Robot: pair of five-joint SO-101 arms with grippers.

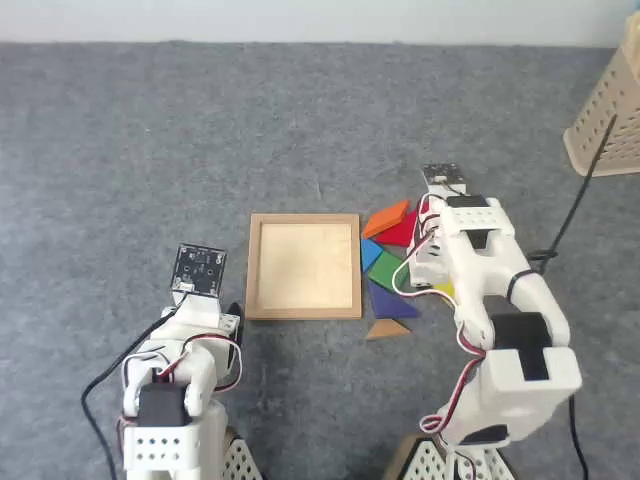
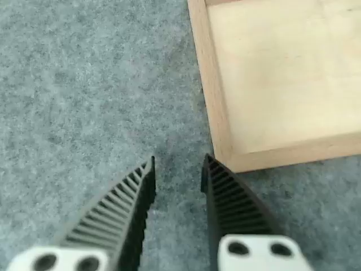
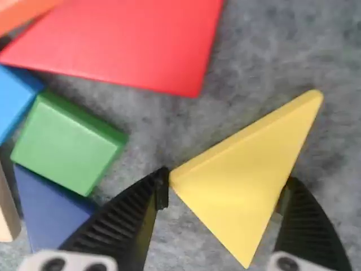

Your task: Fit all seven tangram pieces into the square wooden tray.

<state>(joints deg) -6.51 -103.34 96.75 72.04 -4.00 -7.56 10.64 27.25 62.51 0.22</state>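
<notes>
The square wooden tray [image 1: 305,265] lies empty in the middle of the grey carpet; its corner [image 2: 225,152] lies just ahead of my left gripper [image 2: 177,169], which is open over bare carpet off the tray's near left corner. To the right of the tray cluster an orange piece [image 1: 388,217], a red triangle [image 1: 400,232], a blue piece [image 1: 370,253], a green square [image 1: 385,268], a dark blue triangle [image 1: 392,298] and a tan triangle [image 1: 387,328]. My right gripper [image 3: 225,183] holds the yellow triangle [image 3: 248,175], which is tilted up off the carpet with a fingertip on each side.
A beige perforated basket [image 1: 610,110] stands at the far right edge, with a black cable [image 1: 575,215] running down from it towards the right arm. Open carpet stretches behind and to the left of the tray.
</notes>
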